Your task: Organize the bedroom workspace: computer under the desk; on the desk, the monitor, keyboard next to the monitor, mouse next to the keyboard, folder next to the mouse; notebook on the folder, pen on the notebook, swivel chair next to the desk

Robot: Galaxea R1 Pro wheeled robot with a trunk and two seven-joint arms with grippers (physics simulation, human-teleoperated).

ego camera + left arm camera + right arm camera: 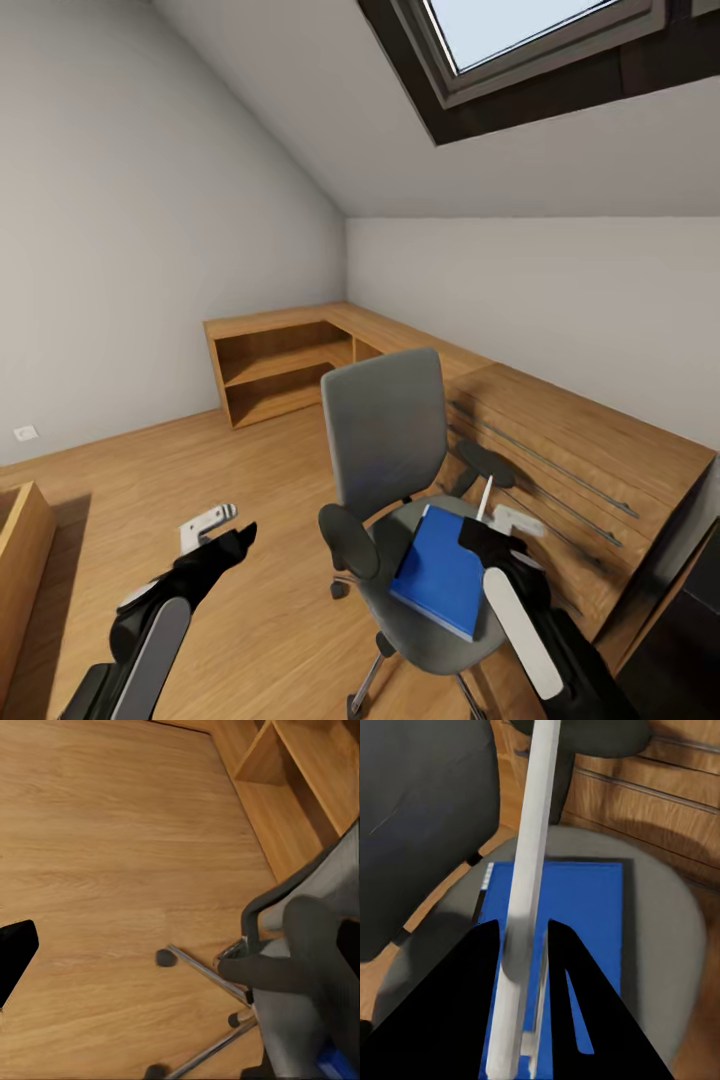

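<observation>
The grey swivel chair (385,430) stands on the wooden floor in the middle of the head view, its back towards the corner. A blue folder (443,570) lies flat on its seat. My right gripper (492,532) hovers just above the seat's right side, shut on the thin white pen (484,498), which points upward. In the right wrist view the pen (531,862) runs between the two black fingers (472,975) over the folder (592,915). My left gripper (222,532) hangs open over bare floor to the left of the chair, and its view catches the chair's armrest (277,971) and metal base (206,975).
A low wooden L-shaped shelf unit (285,360) lines the far corner. A wooden cabinet front with metal rails (580,460) stands right of the chair, separated by a gap from a dark furniture edge (685,590) at the lower right. A wooden box edge (20,560) sits at the left. Open floor lies left of the chair.
</observation>
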